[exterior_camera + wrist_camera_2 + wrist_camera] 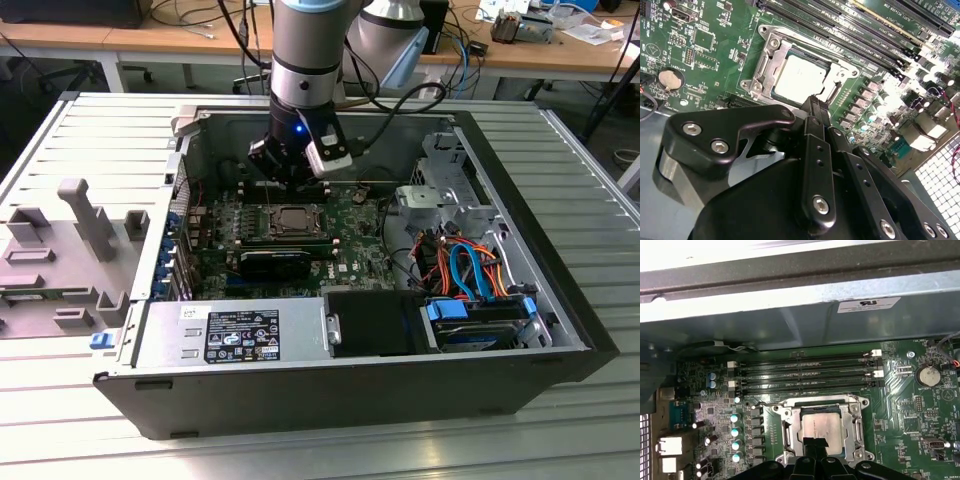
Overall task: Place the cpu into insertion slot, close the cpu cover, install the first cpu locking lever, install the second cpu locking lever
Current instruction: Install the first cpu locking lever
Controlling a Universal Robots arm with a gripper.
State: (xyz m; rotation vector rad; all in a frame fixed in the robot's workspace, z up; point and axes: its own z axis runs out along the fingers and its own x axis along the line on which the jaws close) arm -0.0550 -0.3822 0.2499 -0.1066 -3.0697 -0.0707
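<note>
1. Case: open desktop chassis lying flat on a slatted table. In the exterior view the green board is at centre, the power supply at 7 o'clock and the drive bay at 4 o'clock.
2. Slot: square socket with a metal rim, on the board. In the exterior view it sits a little toward 11 o'clock of the case's centre. Memory slots run alongside it, near but apart.
3. Cpu: seated in the slot, silver top up, flat and square to the rim.
4. Cover: silvery frame, apparently lowered around the cpu, whose top shows through the window. Whether it lies fully flush cannot be told.
5. Levers: not distinguishable, so latched or free cannot be told.
6. Gripper: clenched, fingers pressed together with nothing between them. Its tips point at the slot's rim, just beside the cpu; contact with the rim cannot be told. In the exterior view it hangs at 12 o'clock of the slot.
7. Stage (judgement): placement looks done, and the work stands at the cover or lever stage.
8. Handling (judgement):
   - Bear only on the metal frame, never on the cpu's top.
   - Push straight and gently.
   - Keep the fingers together as a single narrow pusher.
   - Stay clear of the memory slots and the small upright parts beside the rim.
   - A skewed push risks springing the cover or shifting the cpu.
</note>
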